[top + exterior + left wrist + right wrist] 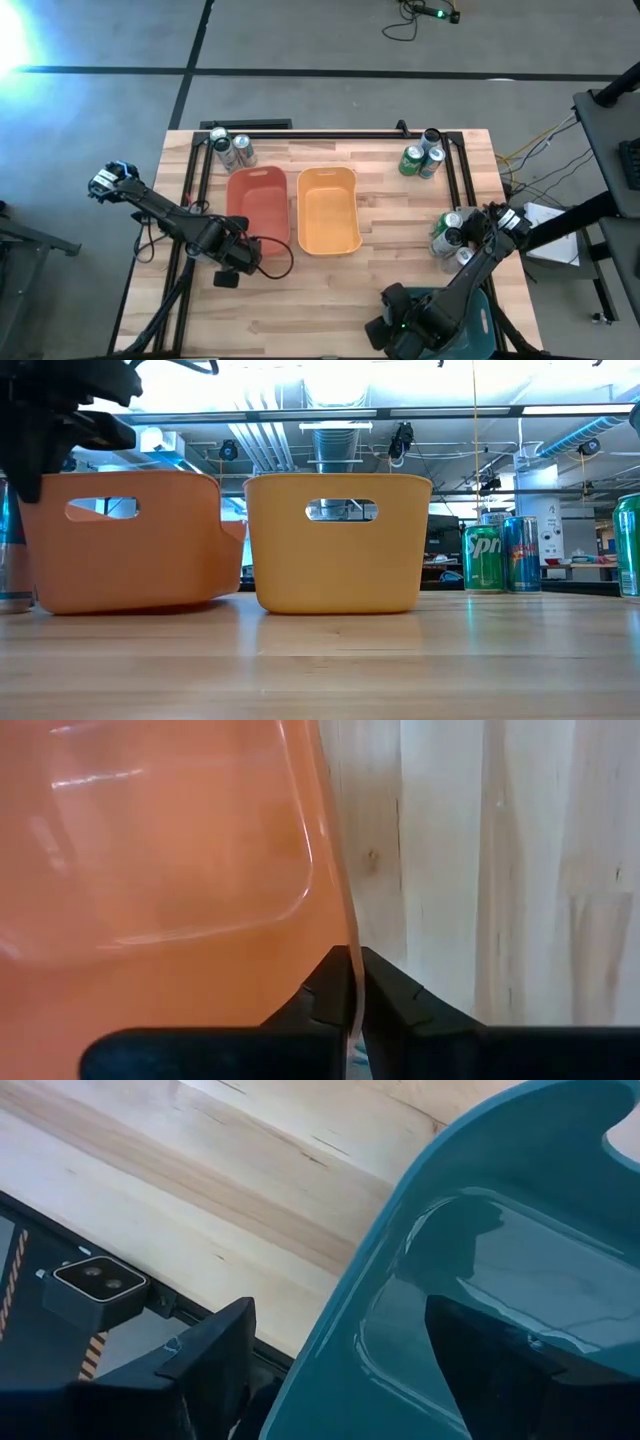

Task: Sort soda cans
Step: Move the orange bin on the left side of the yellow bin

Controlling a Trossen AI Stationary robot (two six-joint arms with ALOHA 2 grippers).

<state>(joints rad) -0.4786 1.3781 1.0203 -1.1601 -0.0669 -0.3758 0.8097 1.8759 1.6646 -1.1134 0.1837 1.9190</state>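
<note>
Two tools clear of soda cans [447, 236]: left tool [352, 1010] pinches red bin [258, 205] rim; right tool [340, 1370] straddles teal bin [480, 1280] wall.

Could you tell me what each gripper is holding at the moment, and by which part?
Left gripper pinches the red bin by its rim wall. Right gripper straddles the teal bin's rim; a firm clamp cannot be told.

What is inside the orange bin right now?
The orange bin looks empty: only bare floor shows in the high view. No cans; the clusters of cans stand outside on the table. The low view's wall hides its interior.
</note>
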